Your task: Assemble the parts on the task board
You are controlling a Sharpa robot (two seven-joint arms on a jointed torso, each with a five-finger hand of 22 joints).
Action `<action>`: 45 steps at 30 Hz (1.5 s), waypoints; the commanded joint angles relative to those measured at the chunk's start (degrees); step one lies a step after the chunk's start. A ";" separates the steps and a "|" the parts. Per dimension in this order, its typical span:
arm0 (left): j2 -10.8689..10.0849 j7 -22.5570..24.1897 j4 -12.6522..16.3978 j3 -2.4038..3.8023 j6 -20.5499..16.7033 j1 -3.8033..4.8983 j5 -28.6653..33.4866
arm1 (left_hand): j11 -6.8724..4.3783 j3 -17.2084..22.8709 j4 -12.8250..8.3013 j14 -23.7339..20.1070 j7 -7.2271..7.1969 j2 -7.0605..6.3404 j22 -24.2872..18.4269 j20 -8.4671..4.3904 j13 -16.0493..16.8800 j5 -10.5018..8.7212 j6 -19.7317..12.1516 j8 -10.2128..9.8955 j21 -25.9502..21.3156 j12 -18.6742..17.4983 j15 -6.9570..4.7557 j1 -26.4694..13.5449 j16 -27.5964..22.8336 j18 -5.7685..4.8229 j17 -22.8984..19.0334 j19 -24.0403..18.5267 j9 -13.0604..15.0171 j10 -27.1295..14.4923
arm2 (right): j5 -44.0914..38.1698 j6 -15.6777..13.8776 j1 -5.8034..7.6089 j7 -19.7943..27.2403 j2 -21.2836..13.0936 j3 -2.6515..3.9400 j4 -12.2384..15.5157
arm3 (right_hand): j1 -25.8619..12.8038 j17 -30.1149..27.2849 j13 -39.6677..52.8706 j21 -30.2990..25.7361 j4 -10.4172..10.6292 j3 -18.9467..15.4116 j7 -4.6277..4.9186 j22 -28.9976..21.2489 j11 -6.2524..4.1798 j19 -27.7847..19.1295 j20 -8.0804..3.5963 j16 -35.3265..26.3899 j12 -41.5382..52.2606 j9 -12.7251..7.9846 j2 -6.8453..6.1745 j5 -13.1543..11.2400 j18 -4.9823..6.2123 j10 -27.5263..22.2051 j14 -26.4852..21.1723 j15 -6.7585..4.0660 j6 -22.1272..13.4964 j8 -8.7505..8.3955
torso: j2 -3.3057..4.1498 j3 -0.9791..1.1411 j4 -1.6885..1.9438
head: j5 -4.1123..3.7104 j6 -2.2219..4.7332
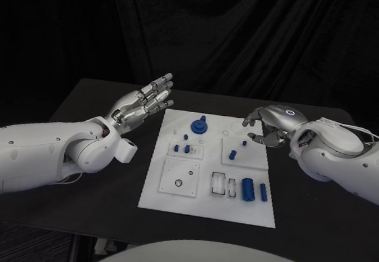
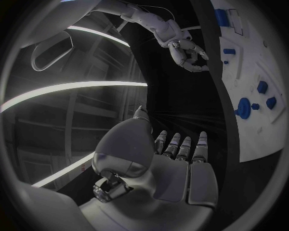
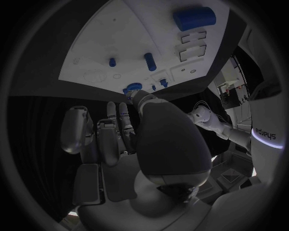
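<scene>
The white task board (image 1: 203,203) lies mid-table. On its far half stand a round blue knob part (image 1: 199,127) and several small blue pegs (image 1: 232,153). Two blue cylinders (image 1: 249,189) lie near its right edge. My left hand (image 1: 143,105) hovers beside the board's far left corner, fingers straight and apart, holding nothing. My right hand (image 1: 266,125) hangs over the far right corner with its fingers curled in and nothing visible in them. The left wrist view shows the right hand (image 2: 190,55) curled beside the board (image 2: 253,53). The right wrist view shows the board (image 3: 120,43) and a blue cylinder (image 3: 194,18).
A square inset with a small ring hole (image 1: 180,178) and two rectangular slots (image 1: 224,185) sit on the board's near half. Bare black table (image 1: 325,211) surrounds the board on all sides. A dark curtain hangs behind the table.
</scene>
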 commanded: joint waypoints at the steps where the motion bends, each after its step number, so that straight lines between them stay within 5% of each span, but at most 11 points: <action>1: -0.17 9.02 1.01 0.06 4.14 -0.09 4.10 | -1.29 -0.64 -0.03 0.05 -1.46 0.43 -5.23 0.45 -0.22 -0.32 -0.69 -0.38 -0.66 -1.99 -0.77 -0.04 -0.20 0.21 -0.05 -1.32 -0.13 -0.32 | -4.24 -1.26 -0.55 -1.40 -0.27 0.03 -0.17 | 0.15 1.36 -2.59 0.07 -0.14 -1.36 -0.29 9.26 0.29 0.12 0.60 0.17 -1.83 -0.99 -0.35 -1.49 0.31 -0.64 0.67 0.33 0.04 -1.25 | -0.27 -0.71 0.31 | -0.46 -0.01; 7: -0.49 8.92 2.14 0.06 4.60 -0.09 4.33 | -3.87 -1.81 0.08 0.05 -3.71 0.02 -8.44 1.99 -0.67 -2.06 -1.70 -0.49 -1.00 -5.63 -0.90 -1.06 -0.20 0.23 -0.05 -1.91 -0.24 -0.99 | -4.58 -0.32 -0.97 -1.86 -0.97 0.03 -0.32 | 0.09 1.14 -5.40 -0.05 0.18 -3.40 0.01 9.25 0.24 0.21 0.67 0.18 -2.45 -1.82 0.37 -3.53 0.30 0.69 0.66 0.34 2.13 -1.90 | -0.35 -0.88 0.63 | -1.24 -0.01; 10: -0.77 8.53 2.44 0.06 5.36 -0.08 4.37 | -4.90 -3.03 0.01 0.05 -4.35 -0.35 -9.70 1.50 -0.87 -8.13 -2.40 -0.56 -1.16 -7.03 -1.30 -3.85 -0.20 0.34 -0.05 -2.04 -0.32 -1.01 | -4.64 -0.09 -1.05 -1.98 -1.07 0.03 -0.60 | -0.28 1.15 -6.45 0.00 0.69 -4.55 0.03 9.28 0.17 0.34 0.75 0.24 -2.35 -2.15 0.57 -5.41 0.28 1.50 0.71 0.43 2.65 -2.33 | -0.31 -0.95 0.86 | -1.65 -0.01; 14: -1.04 8.28 2.68 0.06 6.70 -0.08 4.39 | -5.09 -1.11 -0.08 0.05 -4.33 -4.15 -10.44 1.12 -0.93 -10.61 -2.58 -0.57 -1.24 -7.58 -1.78 -3.53 -0.20 0.40 -0.05 -2.09 -0.33 -0.95 | -4.68 0.94 -1.11 -2.18 -1.05 0.03 -0.90 | -0.50 1.28 -7.28 0.43 1.13 -5.46 -0.06 9.43 0.09 0.70 0.85 0.34 -2.27 -2.47 0.91 -7.21 0.16 2.30 0.85 0.54 2.74 -2.82 | -0.01 -0.97 1.04 | -2.21 -0.01; 15: -1.10 8.26 2.78 0.06 7.03 -0.08 4.40 | -4.98 -0.49 -0.01 0.05 -4.18 -4.62 -10.47 0.98 -0.92 -10.71 -2.52 -0.56 -1.24 -7.53 -1.78 -3.30 -0.20 0.41 -0.05 -2.09 -0.32 -0.94 | -4.68 1.20 -1.14 -2.25 -1.04 0.03 -0.96 | 0.23 1.98 -8.36 1.71 0.91 -5.27 0.23 9.85 0.06 1.56 0.92 0.66 -2.80 -2.84 1.31 -5.35 -0.15 3.38 1.28 0.57 2.73 -3.30 | 0.08 -0.97 1.04 | -2.33 -0.01; 18: -1.33 8.26 3.06 0.07 7.60 -0.08 4.40 | -3.67 1.86 0.00 0.05 -3.27 -5.41 -10.53 0.67 -0.87 -8.39 -2.44 -0.55 -1.24 -7.31 -1.14 -1.30 -0.20 0.44 -0.05 -2.08 -0.31 -0.87 | -4.69 1.31 -1.25 -2.21 -0.87 0.03 -1.22 | 0.85 2.13 -10.34 2.25 0.75 -4.92 0.85 10.02 0.17 2.01 1.04 0.76 -4.24 -3.20 1.53 -3.26 -0.27 4.42 1.48 0.71 4.09 -3.39 | 0.41 -0.99 0.99 | -2.58 -0.01; 22: -1.69 8.16 3.24 0.07 8.12 -0.08 4.41 | -1.04 2.53 -0.03 0.05 -1.59 -4.06 -10.38 0.86 -0.72 -4.57 -2.11 -0.51 -1.19 -6.60 0.15 0.49 -0.20 0.47 -0.05 -2.03 -0.27 -0.63 | -4.41 1.18 -1.38 -1.83 -0.32 0.02 -1.74 | 1.35 2.22 -12.45 2.75 0.65 -4.34 0.60 10.19 -0.03 2.38 1.02 0.82 -5.32 -3.87 1.52 -3.10 -0.37 7.14 1.63 0.73 4.54 -4.12 | 0.90 -1.08 1.11 | -2.80 -0.01; 27: -1.59 8.09 3.18 0.07 8.15 -0.08 4.41 | -0.40 2.42 -0.05 0.05 -0.98 -3.44 -10.14 1.31 -0.66 -3.63 -1.95 -0.48 -1.13 -6.31 0.75 1.48 -0.20 0.48 -0.05 -1.98 -0.24 -0.54 | -3.82 1.67 -1.43 -1.48 0.06 0.02 -2.10 | 3.26 1.94 -15.73 3.05 -0.51 -1.07 0.01 10.30 -0.15 2.55 0.82 0.73 -7.97 -4.83 1.08 2.15 -0.44 10.37 1.59 0.52 3.75 -5.51 | 1.72 -1.12 1.20 | -2.78 -0.01; 32: -1.49 7.96 3.10 0.07 8.19 -0.08 4.41 | 0.05 2.14 0.01 0.05 -0.56 -2.23 -10.04 1.61 -0.62 -2.94 -1.61 -0.44 -1.10 -6.10 1.01 1.44 -0.20 0.49 -0.05 -1.94 -0.20 -0.46 | -3.60 2.10 -1.74 -1.42 0.63 0.02 -2.65 | 1.87 1.70 -17.63 2.97 -0.18 -0.78 0.11 10.26 -0.23 2.46 0.84 0.68 -9.37 -5.06 0.72 -4.10 -0.42 12.31 1.52 0.55 4.73 -5.54 | 2.30 -1.23 0.80 | -2.51 -0.01; 41: -1.47 7.50 3.00 0.07 8.77 -0.08 4.41 | 1.61 1.54 -0.01 0.05 0.67 -0.55 -9.63 2.52 -0.54 -0.91 -1.03 -0.36 -0.99 -5.64 2.23 2.29 -0.20 0.51 -0.05 -1.80 -0.13 -0.32 | -3.50 2.13 -2.50 -1.89 1.35 0.02 -3.95 | 1.23 1.37 -18.21 2.55 -0.02 -1.14 0.22 10.13 -0.26 2.23 0.86 0.56 -9.64 -5.06 0.73 -5.68 -0.34 13.11 1.39 0.58 5.46 -5.39 | 3.30 -1.40 0.37 | -2.27 -0.01; 45: -1.42 7.15 3.08 0.06 9.31 -0.08 4.41 | 2.10 1.22 -0.04 0.05 0.93 -0.17 -9.32 3.36 -0.52 -0.57 -0.92 -0.34 -0.90 -5.51 2.86 2.62 -0.20 0.52 -0.05 -1.68 -0.12 -0.29 | -3.50 2.23 -2.66 -1.95 1.55 0.03 -4.30 | 1.10 1.45 -18.31 2.61 0.00 -1.19 0.25 10.15 -0.31 2.27 0.86 0.60 -9.55 -5.01 0.85 -5.83 -0.35 13.59 1.43 0.57 5.85 -5.25 | 3.66 -1.33 0.59 | -2.43 -0.01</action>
